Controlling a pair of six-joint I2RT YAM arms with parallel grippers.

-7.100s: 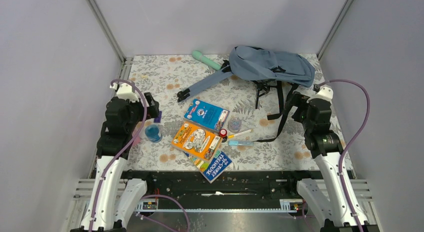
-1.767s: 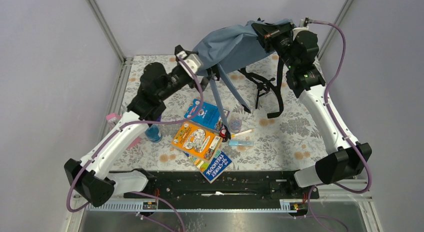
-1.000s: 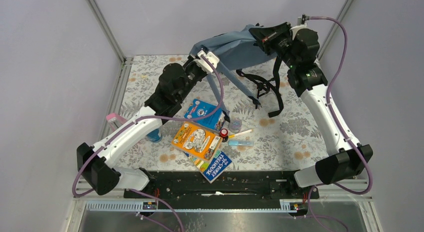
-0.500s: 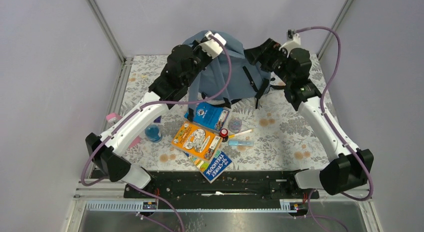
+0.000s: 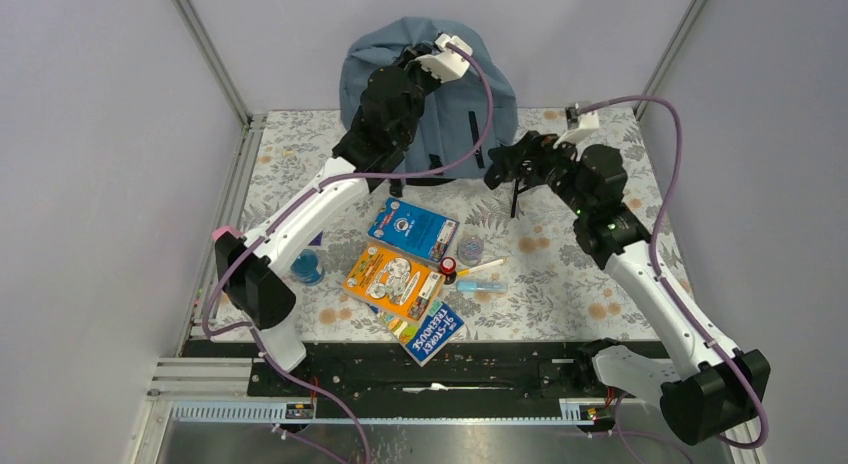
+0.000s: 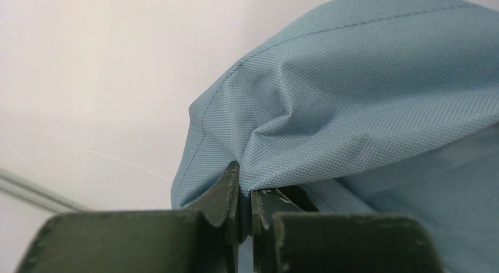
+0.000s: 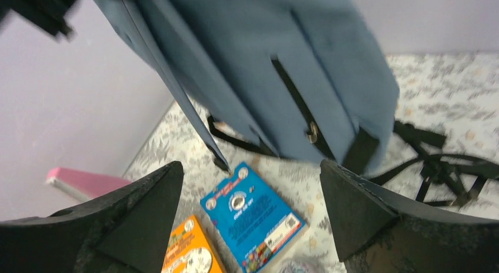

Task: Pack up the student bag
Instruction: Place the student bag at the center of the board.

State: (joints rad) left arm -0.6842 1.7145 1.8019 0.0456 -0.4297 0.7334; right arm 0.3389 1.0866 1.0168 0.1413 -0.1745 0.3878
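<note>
The student bag (image 5: 425, 109) is slate-blue and hangs upright at the back middle of the table, with its black straps (image 5: 515, 189) trailing on the table. My left gripper (image 5: 432, 52) is at the bag's top. In the left wrist view it (image 6: 244, 193) is shut on a fold of the bag's fabric (image 6: 365, 79). My right gripper (image 5: 495, 171) stands open just off the bag's lower right side and holds nothing. In the right wrist view the open fingers (image 7: 135, 217) frame the bag (image 7: 247, 67) and a blue book (image 7: 253, 217).
In front of the bag lie a blue book (image 5: 412, 227), an orange book (image 5: 392, 277) and a third book (image 5: 428, 330). A blue-lidded jar (image 5: 306, 267) is to their left. A red cap (image 5: 447, 266) and pens (image 5: 480, 284) are to their right. A pink object (image 5: 226, 233) lies at the left edge.
My right gripper opened, let go of the bag and drew back down toward the table. My left gripper lifted the bag's top up and back, so the bag now hangs upright.
</note>
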